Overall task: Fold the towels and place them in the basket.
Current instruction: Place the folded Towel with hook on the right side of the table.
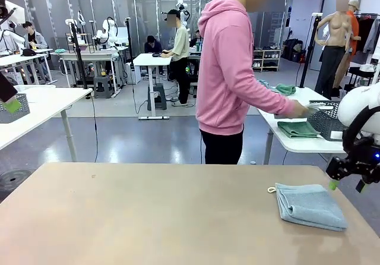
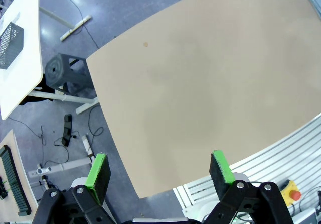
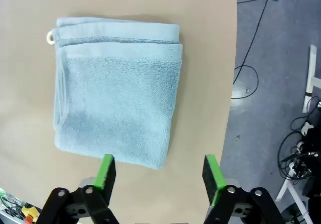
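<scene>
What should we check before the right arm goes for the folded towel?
1. Towel folded, flat on the table: ok.
2. Right gripper open, empty, above the towel's edge: ok.
3. Left gripper open, empty, over bare tabletop: ok.
4. Basket on the table: not ok; one stands on the white table behind, at the person's hand.
5. Person clear of the table: ok, turned away.

The left claw [image 2: 159, 168] is spread wide and holds nothing. The right claw [image 3: 159, 170] is also wide apart and empty, pointing downward.
</scene>
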`<state>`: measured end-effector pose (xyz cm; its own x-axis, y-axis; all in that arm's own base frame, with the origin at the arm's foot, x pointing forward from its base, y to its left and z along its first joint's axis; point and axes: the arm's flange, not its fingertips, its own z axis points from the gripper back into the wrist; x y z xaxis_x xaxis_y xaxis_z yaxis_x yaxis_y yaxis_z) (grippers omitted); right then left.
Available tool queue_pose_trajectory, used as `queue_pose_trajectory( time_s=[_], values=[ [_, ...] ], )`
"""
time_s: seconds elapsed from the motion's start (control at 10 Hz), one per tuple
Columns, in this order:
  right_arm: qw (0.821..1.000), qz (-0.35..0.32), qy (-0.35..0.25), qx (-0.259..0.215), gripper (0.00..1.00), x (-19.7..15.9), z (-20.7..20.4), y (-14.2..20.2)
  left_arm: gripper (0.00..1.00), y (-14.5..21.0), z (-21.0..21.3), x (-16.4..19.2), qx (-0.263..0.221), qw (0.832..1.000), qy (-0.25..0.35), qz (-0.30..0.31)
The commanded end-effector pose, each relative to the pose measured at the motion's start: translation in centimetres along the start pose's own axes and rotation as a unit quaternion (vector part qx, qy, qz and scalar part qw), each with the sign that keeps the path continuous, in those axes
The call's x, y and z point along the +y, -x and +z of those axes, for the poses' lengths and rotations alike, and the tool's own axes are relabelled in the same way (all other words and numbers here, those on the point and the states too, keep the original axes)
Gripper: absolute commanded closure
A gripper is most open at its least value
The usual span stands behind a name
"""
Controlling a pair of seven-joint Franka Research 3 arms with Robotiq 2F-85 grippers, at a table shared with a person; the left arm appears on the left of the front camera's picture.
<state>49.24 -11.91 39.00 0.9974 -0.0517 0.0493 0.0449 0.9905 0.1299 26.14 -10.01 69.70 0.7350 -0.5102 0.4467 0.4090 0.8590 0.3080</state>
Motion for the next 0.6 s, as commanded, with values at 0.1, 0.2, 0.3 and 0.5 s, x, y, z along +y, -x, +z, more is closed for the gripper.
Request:
queue_pose_trajectory(
  time_s=[0.1, 0.2, 0.3, 0.5],
  values=[
    [1.000, 0.000, 0.000, 0.000, 0.03, 0.0, 0.0, 0.0, 0.00, -0.1, -0.1, -0.1, -0.003, 1.000, -0.007, 0.003],
    [1.000, 0.000, 0.000, 0.000, 0.03, 0.0, 0.0, 0.0, 0.00, -0.1, -0.1, -0.1, -0.003, 1.000, -0.007, 0.003],
    [1.000, 0.000, 0.000, 0.000, 0.03, 0.0, 0.0, 0.0, 0.00, -0.1, -0.1, -0.1, -0.003, 1.000, -0.007, 0.003],
    [1.000, 0.000, 0.000, 0.000, 0.03, 0.0, 0.0, 0.0, 0.00, -0.1, -0.1, -0.1, -0.003, 1.000, -0.007, 0.003]
  ],
)
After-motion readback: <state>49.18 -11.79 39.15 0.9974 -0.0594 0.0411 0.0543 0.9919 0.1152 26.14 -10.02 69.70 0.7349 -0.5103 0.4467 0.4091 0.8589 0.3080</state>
